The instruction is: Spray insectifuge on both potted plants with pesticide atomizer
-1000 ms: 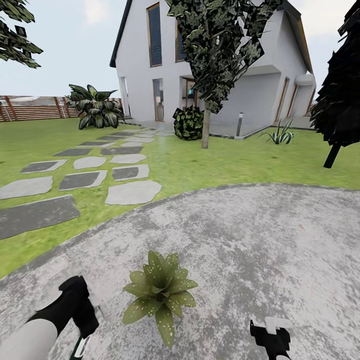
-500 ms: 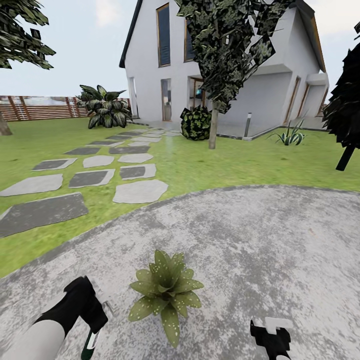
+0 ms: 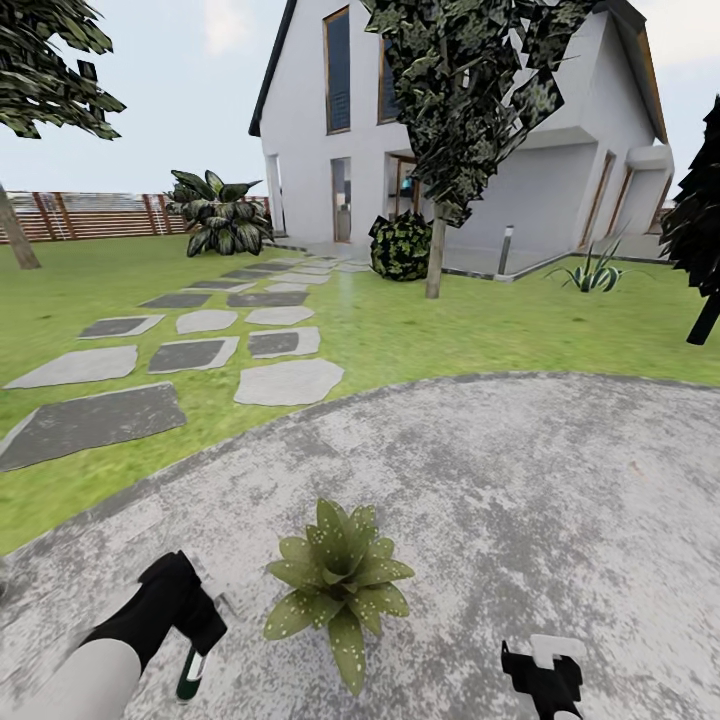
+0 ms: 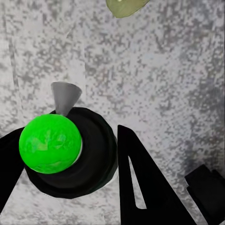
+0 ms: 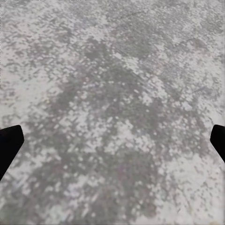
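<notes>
Head view shows the left gripper (image 3: 195, 640) clamped on the pesticide atomizer (image 3: 191, 673), lower left, beside a potted plant (image 3: 340, 585). Right gripper (image 3: 545, 680) has its fingers apart, lower right.

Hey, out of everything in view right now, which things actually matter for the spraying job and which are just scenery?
Part of the job:
- pesticide atomizer, held in the left gripper
- potted plant on the stone patio

Just scenery:
- stepping stones
- house
- wooden fence
- big leafy shrub
- tree
- right gripper, open and idle
</notes>
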